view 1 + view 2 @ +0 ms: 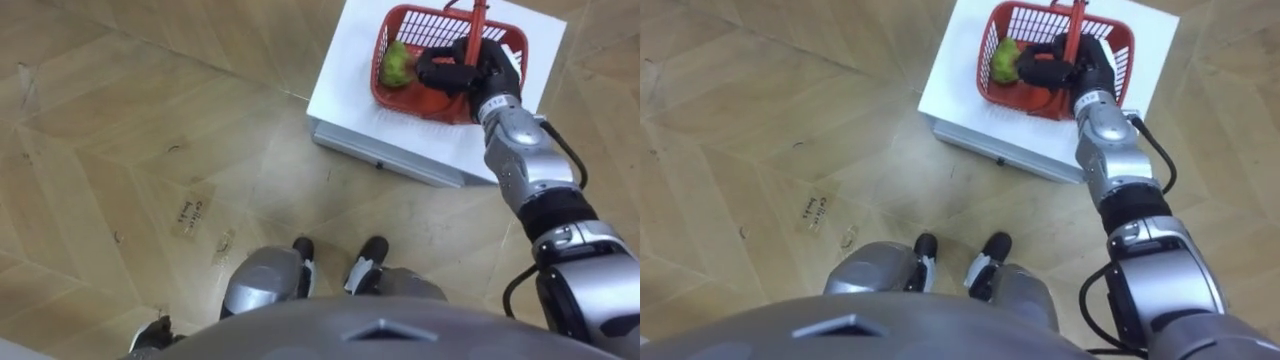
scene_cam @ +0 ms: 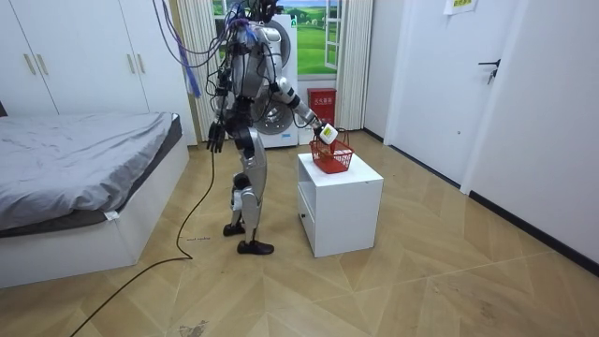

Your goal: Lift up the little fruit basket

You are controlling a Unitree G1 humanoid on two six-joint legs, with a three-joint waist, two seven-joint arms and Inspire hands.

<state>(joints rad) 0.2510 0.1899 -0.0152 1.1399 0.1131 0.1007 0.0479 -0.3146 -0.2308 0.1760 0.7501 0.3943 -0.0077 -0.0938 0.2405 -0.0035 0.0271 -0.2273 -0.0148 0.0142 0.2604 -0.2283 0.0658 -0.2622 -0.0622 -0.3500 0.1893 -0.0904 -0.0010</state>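
Note:
A red plastic fruit basket (image 1: 500,45) (image 1: 1110,40) (image 2: 333,157) stands on a low white cabinet (image 1: 345,95) (image 1: 945,95) (image 2: 342,192), its handle (image 1: 478,18) upright. A green fruit (image 1: 397,66) (image 1: 1005,60) lies in its left part. My right hand (image 1: 462,72) (image 1: 1070,68) reaches over the basket's near rim. Its fingers are closed around the basket's handle. The left hand (image 2: 216,140) hangs relaxed at my side. I stand upright beside the cabinet.
The cabinet's drawer front (image 1: 385,155) faces my feet. A scrap of tape (image 1: 192,215) lies on the wooden floor. A bed (image 2: 75,178) fills the room view's left, and a washing machine (image 2: 281,117) stands behind me. A door (image 2: 491,84) is at the right.

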